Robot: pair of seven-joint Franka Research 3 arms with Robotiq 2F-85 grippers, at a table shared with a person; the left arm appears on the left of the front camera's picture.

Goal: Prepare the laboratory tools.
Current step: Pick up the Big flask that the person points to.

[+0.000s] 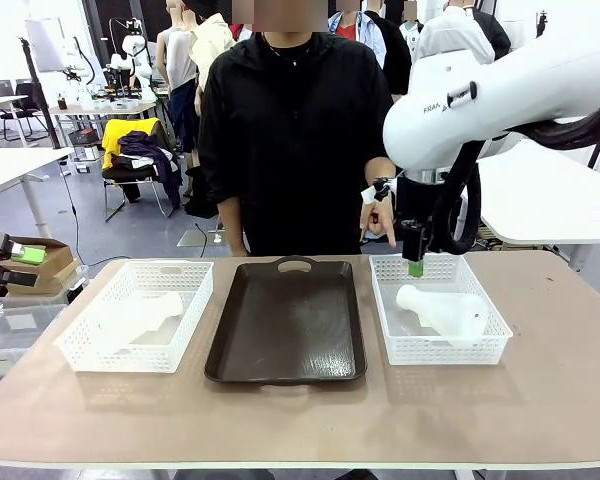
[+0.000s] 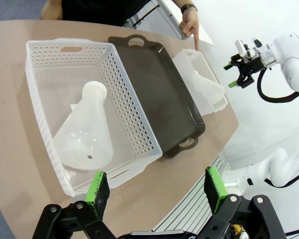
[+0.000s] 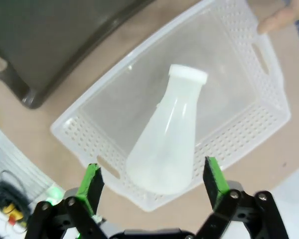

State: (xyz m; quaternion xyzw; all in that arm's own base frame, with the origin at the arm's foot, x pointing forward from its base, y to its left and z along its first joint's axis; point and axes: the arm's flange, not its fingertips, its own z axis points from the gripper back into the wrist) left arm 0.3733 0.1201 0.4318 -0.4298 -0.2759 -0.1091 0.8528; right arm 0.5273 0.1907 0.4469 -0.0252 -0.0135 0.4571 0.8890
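Note:
Two frosted-white conical flasks lie on their sides, one per basket. The left flask (image 1: 140,315) (image 2: 87,129) rests in the left white basket (image 1: 80,345) (image 2: 124,84). My left gripper (image 2: 156,191) (image 1: 25,268) hangs open and empty, off the table's left end and well short of that basket. The right flask (image 1: 445,310) (image 3: 169,134) (image 2: 208,87) lies in the right basket (image 1: 445,352) (image 3: 239,134). Over that basket's far end my right gripper (image 1: 415,265) (image 3: 152,181) (image 2: 241,79) points down, open, with the flask below its fingers and nothing held.
A dark brown tray (image 1: 288,320) (image 2: 159,94) (image 3: 55,40) lies between the baskets. A person in black stands at the far side, one hand (image 1: 380,215) (image 2: 189,27) pointing down at the right basket's far rim, close to my right gripper. Bare tabletop (image 1: 300,420) runs along the near edge.

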